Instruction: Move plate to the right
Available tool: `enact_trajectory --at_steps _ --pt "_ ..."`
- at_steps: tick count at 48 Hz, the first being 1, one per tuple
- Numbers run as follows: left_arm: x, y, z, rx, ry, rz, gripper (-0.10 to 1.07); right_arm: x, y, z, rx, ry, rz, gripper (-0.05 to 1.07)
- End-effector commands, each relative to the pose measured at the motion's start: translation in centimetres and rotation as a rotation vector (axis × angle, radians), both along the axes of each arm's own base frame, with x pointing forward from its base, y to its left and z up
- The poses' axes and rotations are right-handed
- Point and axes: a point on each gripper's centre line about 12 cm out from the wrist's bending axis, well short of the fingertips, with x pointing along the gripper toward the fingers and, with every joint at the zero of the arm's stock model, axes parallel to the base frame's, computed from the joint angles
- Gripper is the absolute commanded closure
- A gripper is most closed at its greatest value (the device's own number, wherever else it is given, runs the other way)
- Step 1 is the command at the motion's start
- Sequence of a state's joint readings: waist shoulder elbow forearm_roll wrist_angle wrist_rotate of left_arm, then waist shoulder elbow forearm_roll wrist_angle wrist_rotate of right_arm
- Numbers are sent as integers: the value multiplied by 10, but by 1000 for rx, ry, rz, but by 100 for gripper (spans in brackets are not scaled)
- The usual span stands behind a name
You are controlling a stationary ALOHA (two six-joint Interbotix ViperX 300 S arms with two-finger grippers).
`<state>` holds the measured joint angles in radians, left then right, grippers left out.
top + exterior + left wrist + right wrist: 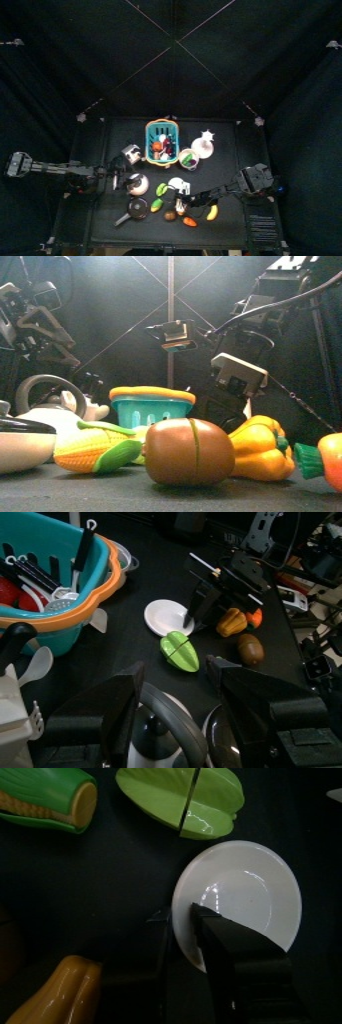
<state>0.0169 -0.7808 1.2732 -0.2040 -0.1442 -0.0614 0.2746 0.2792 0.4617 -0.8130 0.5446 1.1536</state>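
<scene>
A: Status of the plate (247, 893)?

B: It lies flat on the table (160, 572), right of centre in the right wrist view. In the left wrist view it sits at frame centre, just beside the green toy piece (181, 651) and near the teal basket (60, 582). It does not look lifted or shifted toward the right side; I judge the transfer itself not begun.

A: Right gripper (201, 933)?

B: It is down at the plate's rim. One dark jaw overlaps the plate's lower edge in the right wrist view; the other stands just off the rim on the dark table. The jaws are partway open and straddle the edge. Whether they actually pinch the rim, I cannot tell.

A: Left gripper (181, 702)?

B: Jaws spread wide, nothing between them, resting back at the left, well apart from the plate.

A: Surroundings?

B: Corn (47, 803) in the upper left of the right wrist view, an orange-yellow piece (60, 993) lower left, both clear of the plate.

A: Remaining?

B: By my reading: secure the rim grip, lift or slide rightward, release.
</scene>
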Motion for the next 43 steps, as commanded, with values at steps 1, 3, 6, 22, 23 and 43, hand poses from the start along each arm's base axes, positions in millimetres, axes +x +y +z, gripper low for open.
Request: enact_trajectory --at_steps 1,3,6,22,23,43 --pt "3 0 5 3 -21 1 9 1 -1 10 10 -20 -14 48" --pt "3 0 5 3 -21 1 9 1 -2 11 9 -21 -18 49" --pt "3 0 6 3 -23 1 9 -1 -2 13 9 -18 -27 51" --pt "3 0 5 2 -20 1 9 -18 -5 20 31 -6 -61 52" --pt "3 0 5 1 -20 1 9 -19 -5 22 32 -9 -61 52" --pt "2 0 5 1 -18 1 9 -45 -8 34 73 -7 -100 52"
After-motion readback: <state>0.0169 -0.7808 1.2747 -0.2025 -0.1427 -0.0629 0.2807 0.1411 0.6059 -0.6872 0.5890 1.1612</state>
